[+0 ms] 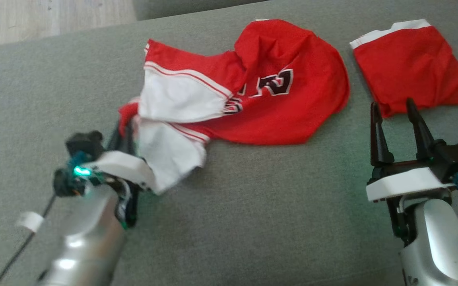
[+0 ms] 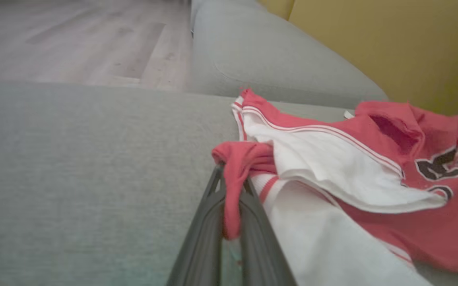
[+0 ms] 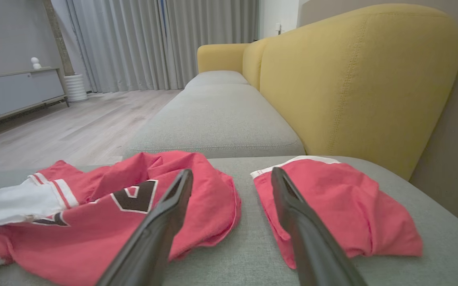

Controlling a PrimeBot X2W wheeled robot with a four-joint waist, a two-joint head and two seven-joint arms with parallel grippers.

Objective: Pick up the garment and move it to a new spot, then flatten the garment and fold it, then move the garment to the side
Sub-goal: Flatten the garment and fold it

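Observation:
The garment point(image 1: 268, 99), a red mesh jersey with white side panels and black lettering, lies crumpled on the grey sofa seat point(image 1: 253, 222). My left gripper point(image 1: 125, 126) is shut on a red fold at its near left corner; the left wrist view shows that red fold point(image 2: 235, 174) pinched between the two dark fingers point(image 2: 203, 222). The jersey point(image 2: 352, 178) spreads to the right of them. My right gripper point(image 1: 394, 109) stands open, right of the jersey and just in front of a second red piece; its fingers point(image 3: 161, 222) point towards that piece.
A smaller folded red garment with a white band point(image 1: 410, 67) point(image 3: 332, 202) lies at the seat's far right. A yellow backrest point(image 3: 344, 79) runs along the right side. Wooden floor point(image 1: 46, 16) lies beyond the seat's far edge, at the left. Another grey cushion point(image 3: 217, 115) continues further on.

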